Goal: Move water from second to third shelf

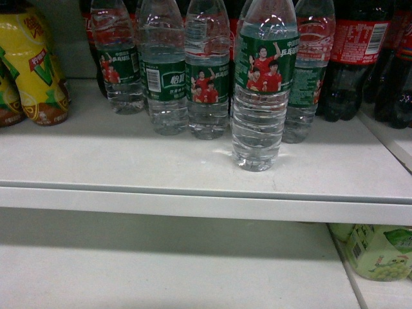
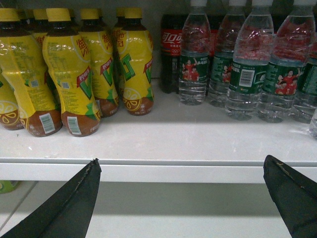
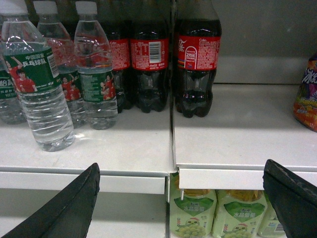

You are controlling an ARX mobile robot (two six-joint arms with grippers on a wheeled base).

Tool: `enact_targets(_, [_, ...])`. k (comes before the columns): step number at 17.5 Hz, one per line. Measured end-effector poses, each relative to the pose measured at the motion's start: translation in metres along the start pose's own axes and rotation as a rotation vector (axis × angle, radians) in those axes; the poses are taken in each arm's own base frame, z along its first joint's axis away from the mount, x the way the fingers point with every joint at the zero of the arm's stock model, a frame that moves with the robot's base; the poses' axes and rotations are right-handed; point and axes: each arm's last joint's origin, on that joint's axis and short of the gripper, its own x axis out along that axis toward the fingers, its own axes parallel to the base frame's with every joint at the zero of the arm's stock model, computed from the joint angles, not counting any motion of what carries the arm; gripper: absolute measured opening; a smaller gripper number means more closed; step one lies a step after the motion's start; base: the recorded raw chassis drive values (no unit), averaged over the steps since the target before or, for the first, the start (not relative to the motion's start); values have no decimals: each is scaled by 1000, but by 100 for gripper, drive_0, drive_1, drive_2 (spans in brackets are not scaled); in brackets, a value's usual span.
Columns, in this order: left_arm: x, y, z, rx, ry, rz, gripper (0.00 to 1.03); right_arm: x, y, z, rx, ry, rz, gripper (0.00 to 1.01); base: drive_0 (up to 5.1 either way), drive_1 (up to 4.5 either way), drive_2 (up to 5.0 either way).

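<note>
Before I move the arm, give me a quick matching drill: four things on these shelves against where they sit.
Things:
1. front water bottle
2. yellow bottles
3. cola bottles
4. pale green packs

Places:
A. lower shelf, under the shelf joint
B. upper shelf, far left
C. upper shelf, alone ahead of its row
D. upper shelf, right of the water

Pairs: 1-C, 2-B, 3-D, 4-A
</note>
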Motion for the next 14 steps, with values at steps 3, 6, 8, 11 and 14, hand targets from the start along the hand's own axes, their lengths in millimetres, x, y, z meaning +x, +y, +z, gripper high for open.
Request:
enact_targets(3, [0,0,0,0,0,0,98,0,0,0,0,0,0,98,0,0,0])
enact_targets(6, [0,0,0,0,0,0,98,0,0,0,0,0,0,98,0,0,0])
enact_targets(8, [0,0,0,0,0,0,98,1,-1,-4,77,129,62,98,0,0,0])
enact_targets(11, [0,0,0,0,0,0,98,17,-7,21,171,86,123,98,0,0,0])
enact_targets(14, [0,0,0,0,0,0,98,52,-10,60,154,10,145,98,0,0,0])
